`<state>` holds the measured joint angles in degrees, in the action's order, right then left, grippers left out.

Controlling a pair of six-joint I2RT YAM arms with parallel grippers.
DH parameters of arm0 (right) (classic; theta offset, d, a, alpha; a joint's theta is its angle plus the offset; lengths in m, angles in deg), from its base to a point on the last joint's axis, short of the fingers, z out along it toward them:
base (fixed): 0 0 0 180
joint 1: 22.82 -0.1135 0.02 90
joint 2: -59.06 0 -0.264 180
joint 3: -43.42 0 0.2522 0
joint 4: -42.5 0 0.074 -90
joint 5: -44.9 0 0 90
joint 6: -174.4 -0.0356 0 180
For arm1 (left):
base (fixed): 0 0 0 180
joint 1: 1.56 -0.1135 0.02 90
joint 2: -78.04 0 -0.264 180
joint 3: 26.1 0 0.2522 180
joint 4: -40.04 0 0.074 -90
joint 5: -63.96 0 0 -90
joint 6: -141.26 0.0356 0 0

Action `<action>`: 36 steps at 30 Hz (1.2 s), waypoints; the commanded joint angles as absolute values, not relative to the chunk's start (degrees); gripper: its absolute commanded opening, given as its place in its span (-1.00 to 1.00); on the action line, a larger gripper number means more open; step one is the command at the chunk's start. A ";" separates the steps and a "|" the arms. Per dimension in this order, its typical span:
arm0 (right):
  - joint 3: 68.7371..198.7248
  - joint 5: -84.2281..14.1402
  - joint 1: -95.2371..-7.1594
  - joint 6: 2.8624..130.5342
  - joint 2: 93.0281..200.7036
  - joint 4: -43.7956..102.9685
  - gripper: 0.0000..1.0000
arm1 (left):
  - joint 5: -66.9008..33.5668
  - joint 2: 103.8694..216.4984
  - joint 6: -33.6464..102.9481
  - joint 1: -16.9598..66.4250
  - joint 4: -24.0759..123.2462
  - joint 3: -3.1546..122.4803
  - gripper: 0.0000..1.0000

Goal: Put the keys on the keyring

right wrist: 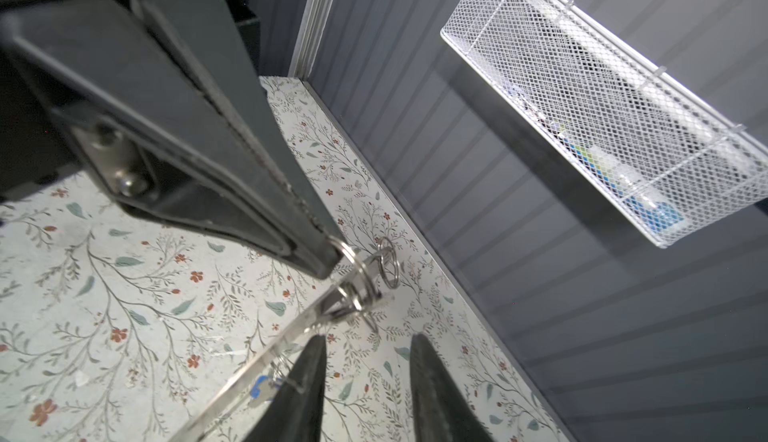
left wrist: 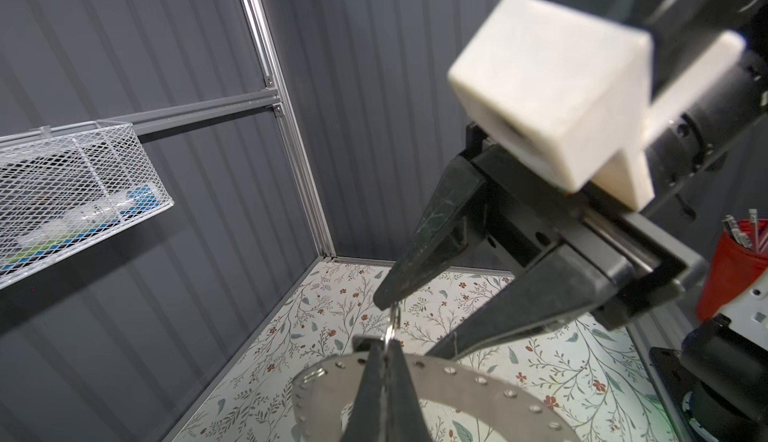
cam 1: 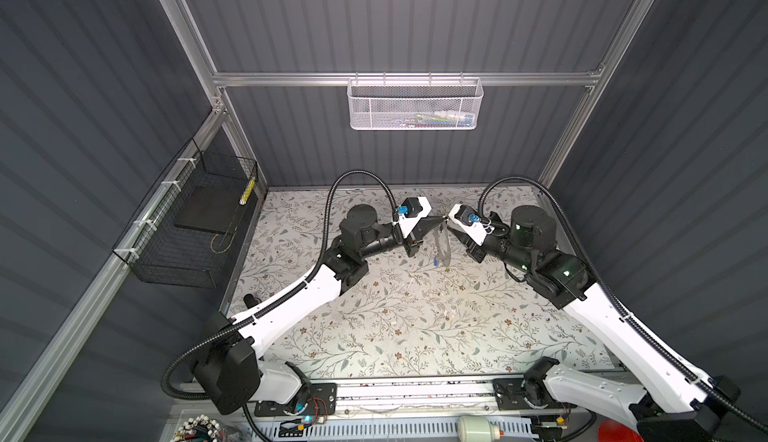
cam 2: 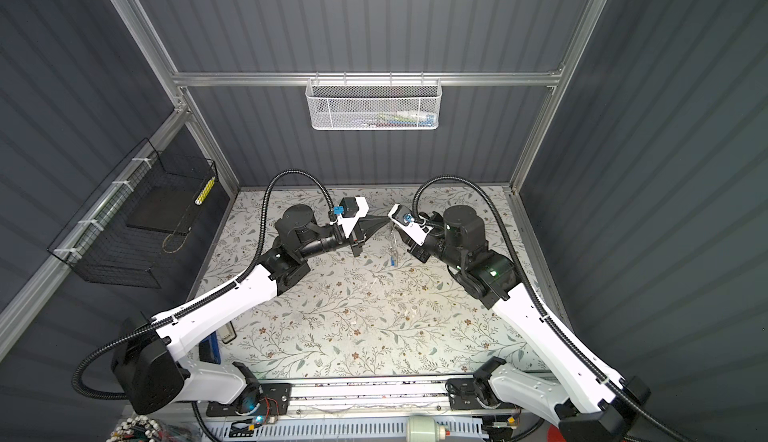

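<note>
Both arms meet in the air above the middle part of the tabletop.

- Left gripper (right wrist: 328,259): fingers pressed together, pinching the wire keyring (right wrist: 345,251) at its tip.
- The keyring connects, through further rings (right wrist: 388,262), to the rim of a clear plate (left wrist: 457,371) perforated with small holes. The plate hangs clear of the tabletop.
- Right gripper (right wrist: 368,338): fingers spread, clamping nothing. Its tips sit just beside the ring cluster, and the plate's edge runs past one fingertip (right wrist: 309,361).
- Keys (right wrist: 332,306): flat silver metal threaded among the rings at the plate rim. Single keys cannot be told apart.
- A blue tag (right wrist: 259,382) dangles lower on the plate. In both top views it hangs between the two grippers.
</note>
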<state>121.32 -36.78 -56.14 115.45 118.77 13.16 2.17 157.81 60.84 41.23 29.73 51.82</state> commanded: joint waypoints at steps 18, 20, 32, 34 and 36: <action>119.60 -34.57 -55.11 123.74 113.34 14.39 -0.55 | 10.25 156.85 61.02 40.26 35.21 56.92 -1.00; 119.72 -33.86 -55.06 124.49 113.50 14.70 -0.59 | 10.47 157.01 61.06 40.20 35.59 57.25 -1.00; 121.02 -30.02 -55.06 125.31 114.72 14.91 -0.78 | 10.44 157.77 61.06 40.21 36.14 58.32 -1.00; 121.20 -30.37 -55.00 125.25 115.07 14.67 -0.84 | 10.48 157.95 61.03 40.23 36.18 58.42 -1.00; 122.05 -30.90 -55.00 125.35 115.95 13.07 -0.92 | 10.39 158.02 60.78 40.29 35.53 58.41 -1.00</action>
